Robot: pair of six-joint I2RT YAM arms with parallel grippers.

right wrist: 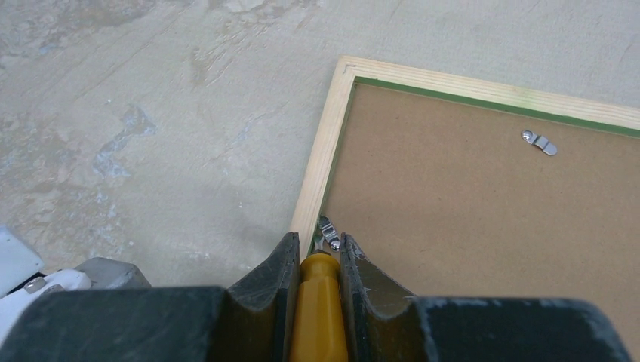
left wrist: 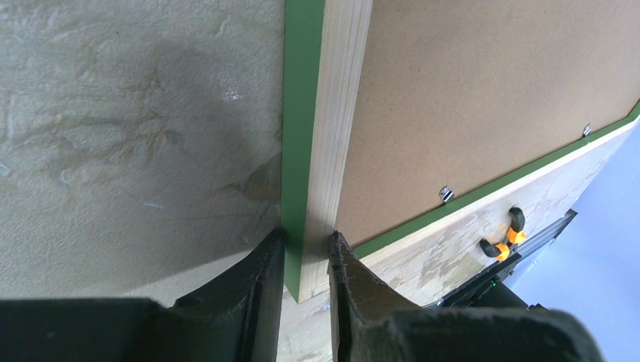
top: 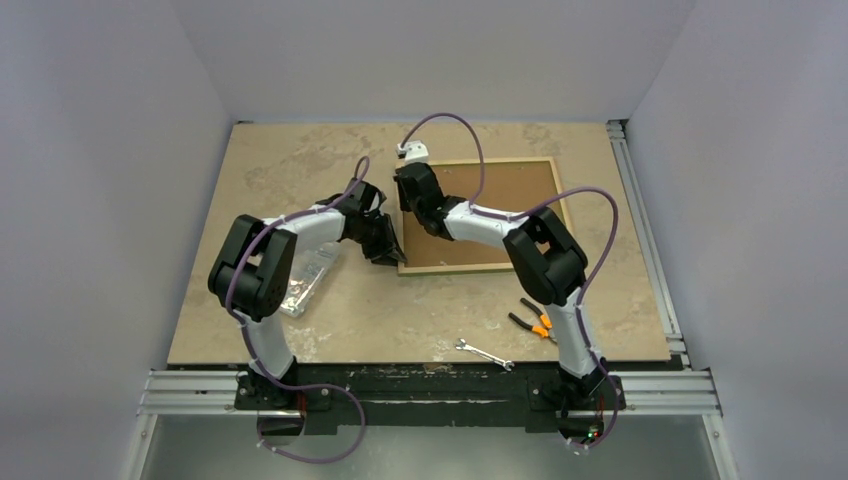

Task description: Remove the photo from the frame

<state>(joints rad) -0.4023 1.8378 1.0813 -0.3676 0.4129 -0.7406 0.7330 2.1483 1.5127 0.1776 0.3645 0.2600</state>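
Note:
The frame [top: 470, 267] lies face down at the middle right of the table, pale wood with a green edge [left wrist: 302, 113]. Only the photo's plain brown back [top: 510, 190] shows, held in by small metal clips [left wrist: 447, 194]; its printed side is hidden. My left gripper [left wrist: 306, 237] is shut on the frame's side rail at the near left corner [top: 392, 255]. My right gripper [right wrist: 315, 245] is shut on a yellow-handled tool [right wrist: 321, 302]. The tool's tip sits at a clip [right wrist: 328, 232] on the frame's left rail. Another clip [right wrist: 539, 142] sits along the far rail.
Orange-handled pliers [top: 532, 322] and a steel wrench [top: 484, 353] lie near the table's front edge on the right. A clear plastic box [top: 310, 275] lies under the left arm. Walls close in the table at the back and both sides.

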